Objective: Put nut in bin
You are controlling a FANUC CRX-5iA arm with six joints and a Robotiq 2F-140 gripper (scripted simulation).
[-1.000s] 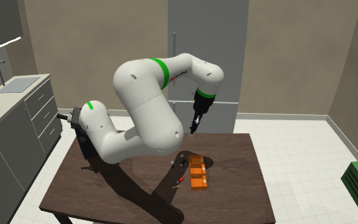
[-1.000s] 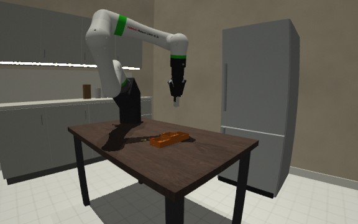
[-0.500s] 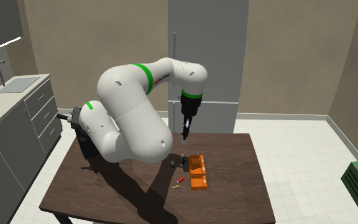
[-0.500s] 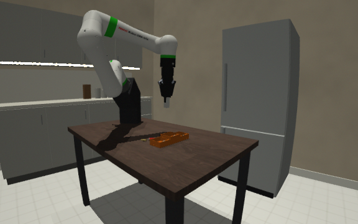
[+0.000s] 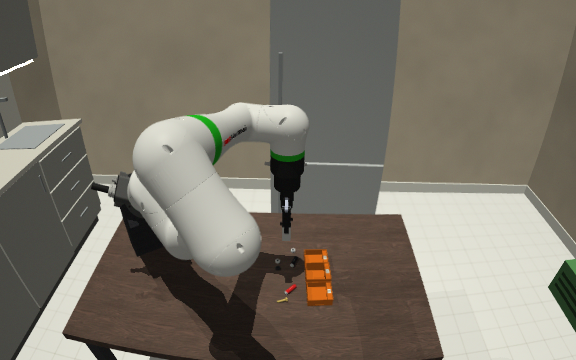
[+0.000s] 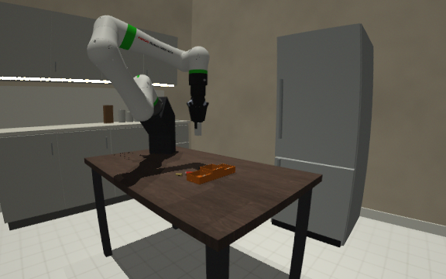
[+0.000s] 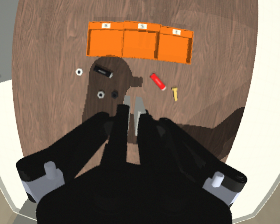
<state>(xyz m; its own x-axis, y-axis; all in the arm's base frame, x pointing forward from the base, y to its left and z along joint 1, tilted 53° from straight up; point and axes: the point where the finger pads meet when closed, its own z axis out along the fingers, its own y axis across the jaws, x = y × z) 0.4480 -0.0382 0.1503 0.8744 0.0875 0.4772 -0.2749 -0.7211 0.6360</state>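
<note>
A white nut point(image 5: 292, 249) and a dark nut point(image 5: 277, 262) lie on the dark wooden table, left of a row of three joined orange bins point(image 5: 318, 277). The bins' small white labels are too small to read. In the wrist view the white nut point(image 7: 78, 71) and the dark nut point(image 7: 100, 94) lie below the bins point(image 7: 140, 42). My gripper point(image 5: 286, 232) hangs well above the table, over the spot just in front of the nuts. Its fingers point straight down, are slightly open, and hold nothing; it also shows in the exterior view point(image 6: 197, 129) and in the wrist view point(image 7: 135, 106).
A short dark cylinder point(image 5: 293, 261) lies beside the dark nut. A red part point(image 5: 290, 289) and a small yellow bolt point(image 5: 282, 300) lie left of the nearest bin. The arm's base stands at the table's back left corner. A fridge stands behind the table.
</note>
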